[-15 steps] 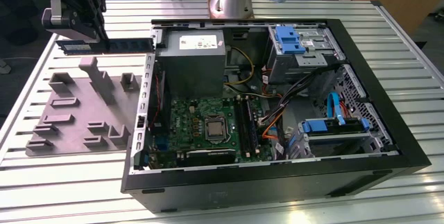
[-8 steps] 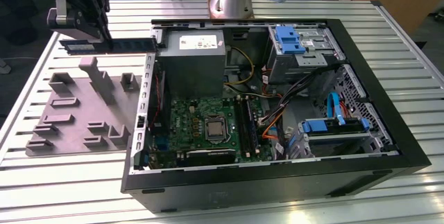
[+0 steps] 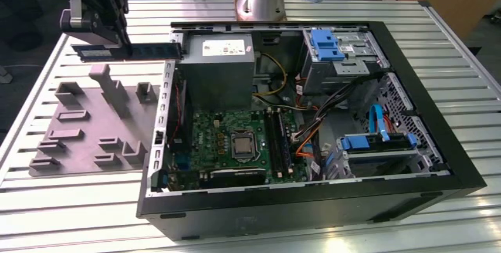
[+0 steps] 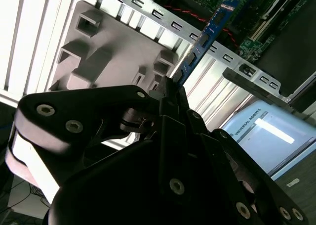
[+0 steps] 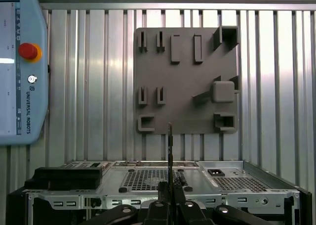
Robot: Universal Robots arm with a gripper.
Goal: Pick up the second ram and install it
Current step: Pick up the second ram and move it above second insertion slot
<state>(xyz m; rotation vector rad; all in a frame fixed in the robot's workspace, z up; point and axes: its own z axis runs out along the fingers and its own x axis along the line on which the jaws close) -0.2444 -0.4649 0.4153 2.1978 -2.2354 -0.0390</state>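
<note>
Pickup is done: the ram (image 3: 149, 50) hangs in the air near the grey holder (image 3: 86, 124) on the counter (image 3: 47, 206), just outside the case (image 3: 313, 212) wall. Installing is left, as the stick is well apart from the slots (image 3: 278, 141) on the motherboard. The fingers (image 4: 174, 99) are drawn in narrow and clamp the middle of the ram by its flat sides.

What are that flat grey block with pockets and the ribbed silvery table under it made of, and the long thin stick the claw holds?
The flat grey block with pockets looks like matte plastic: dull, even grey. The ribbed silvery table seems brushed aluminium, given its sheen. The long thin stick, in the gripper, looks like thin, rigid blue-green circuit board.
</note>
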